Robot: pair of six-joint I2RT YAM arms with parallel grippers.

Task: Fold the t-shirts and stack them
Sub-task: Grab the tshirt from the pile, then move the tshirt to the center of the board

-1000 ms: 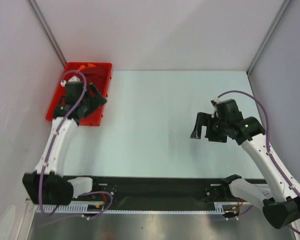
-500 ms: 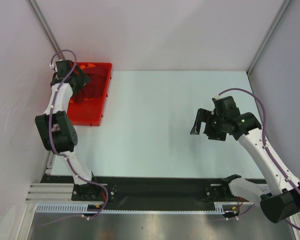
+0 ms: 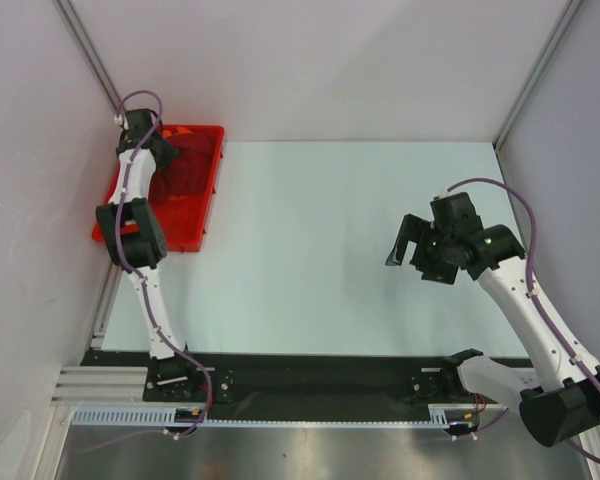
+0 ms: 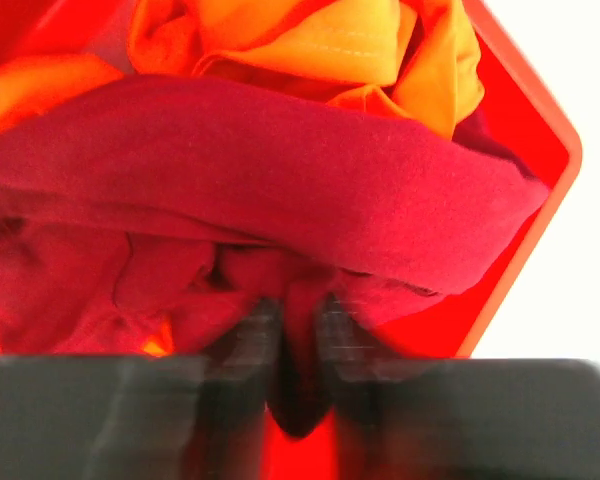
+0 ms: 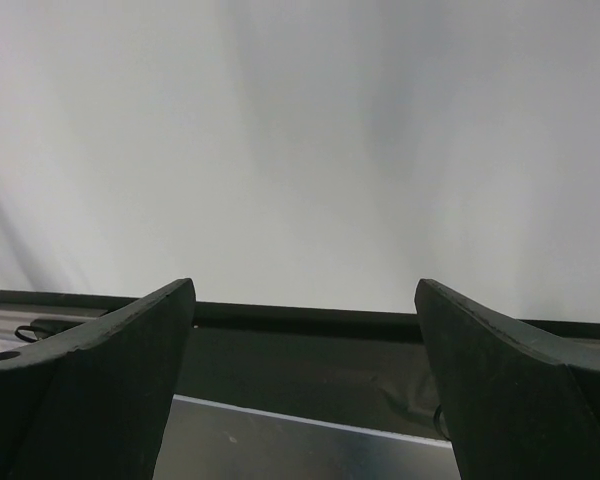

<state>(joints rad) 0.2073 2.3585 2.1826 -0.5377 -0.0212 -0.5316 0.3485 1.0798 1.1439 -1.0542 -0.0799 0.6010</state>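
Note:
Two t-shirts lie crumpled in a red plastic bin [image 3: 202, 225] at the table's far left. The maroon t-shirt [image 4: 280, 180] lies bunched on top, and the orange t-shirt [image 4: 310, 40] shows behind it. My left gripper [image 4: 298, 305] reaches down into the bin's far end [image 3: 160, 155]. Its jaws have closed narrowly on a fold of the maroon cloth, which fills the gap between them. In the overhead view the maroon t-shirt [image 3: 185, 175] is a dark heap beside that gripper. My right gripper [image 3: 405, 245] hovers open over the right part of the table, nothing between its fingers [image 5: 140, 350].
The bin's rim [image 4: 570, 160] runs close to the right of the left gripper. The pale table top [image 3: 310, 240] stretches between the two arms. White walls enclose the back and sides. A black rail [image 3: 320, 375] crosses the near edge by the arm bases.
The left arm has stretched toward the bin's far end, and its jaws have gone from wide open to pinched on maroon cloth. The right arm has barely shifted.

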